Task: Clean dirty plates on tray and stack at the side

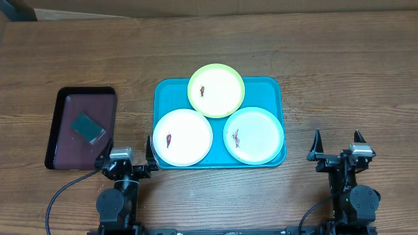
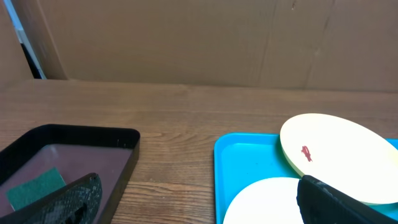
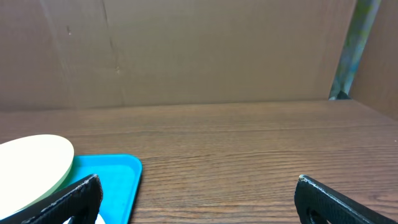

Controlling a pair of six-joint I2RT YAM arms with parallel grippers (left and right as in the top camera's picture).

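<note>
while both arms are resting at the near edge of the table [image 1: 339, 72], the left gripper [image 1: 126, 149] is standing with its jaws spread wide, gripping nothing, just near of the gap between the two trays. the right gripper [image 1: 338, 145] is likewise gaping and empty, right of the tray [image 1: 271, 88] and apart from it. the turquoise tray is lying mid-table, carrying all three plates, each showing a dark red smear: the lime-green plate [image 1: 216, 90] is overlapping the far rim, the white plate [image 1: 183, 137] is sitting near left, the aqua plate [image 1: 254, 135] near right. far left, a maroon tray [image 1: 59, 124] is holding a green sponge [image 1: 87, 127].
</note>
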